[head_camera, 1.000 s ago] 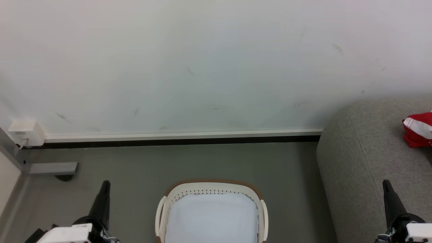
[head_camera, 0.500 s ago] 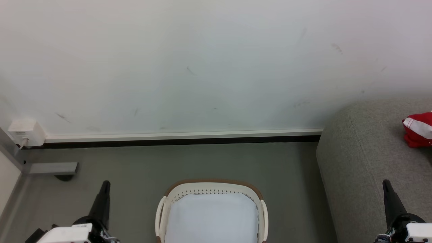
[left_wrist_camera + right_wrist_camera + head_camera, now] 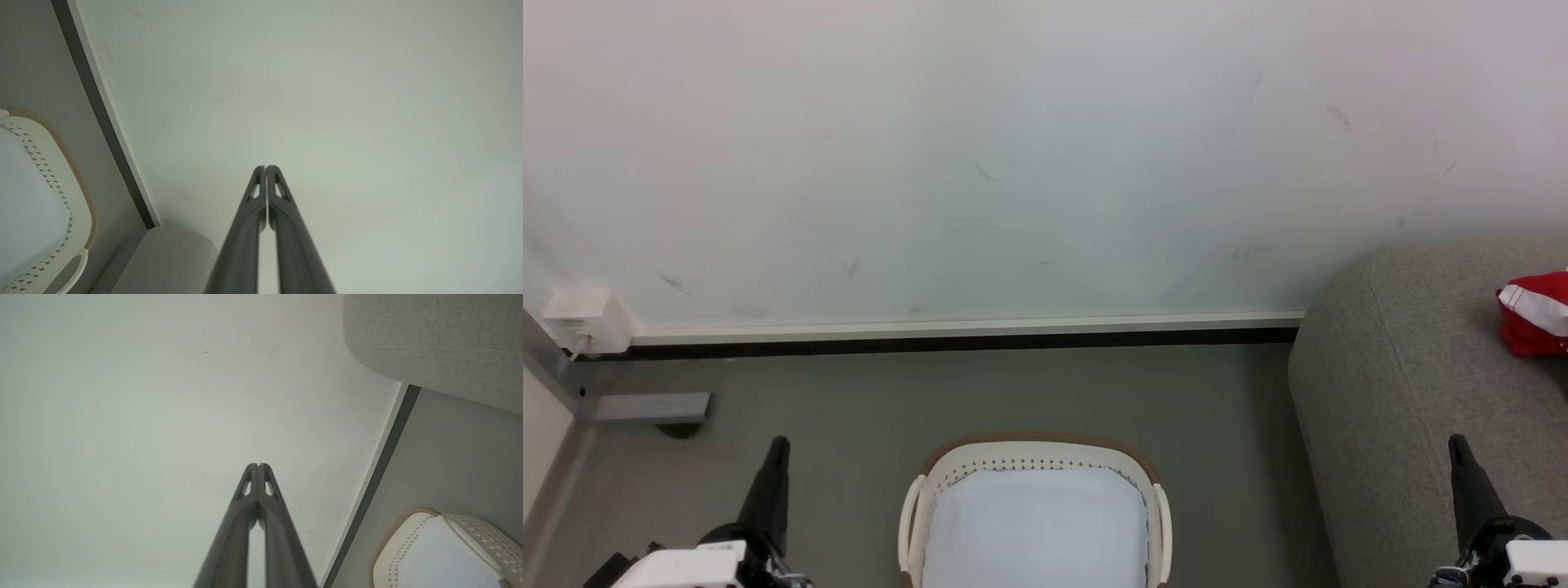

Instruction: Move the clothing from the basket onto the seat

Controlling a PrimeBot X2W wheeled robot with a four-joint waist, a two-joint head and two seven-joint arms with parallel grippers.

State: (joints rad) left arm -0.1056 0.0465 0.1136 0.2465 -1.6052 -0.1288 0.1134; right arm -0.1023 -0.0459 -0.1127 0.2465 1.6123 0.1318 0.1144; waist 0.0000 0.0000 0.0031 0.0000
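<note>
The clothing [image 3: 1535,314], a red bundle with a white stripe, lies on the seat [image 3: 1405,367] at the head view's right edge. It is cut off there, so its long axis cannot be told. It sits ahead and slightly right of the right gripper [image 3: 1457,445], well apart from it. The left gripper [image 3: 778,445] is much farther, across the basket [image 3: 1037,445]. The basket stands on the floor between the 2 grippers and holds a pale liner sheet [image 3: 1033,523], no red. Both pairs of fingers are pressed together, holding nothing. I judge nothing visible remains to carry; any reach would suit the right arm.
</note>
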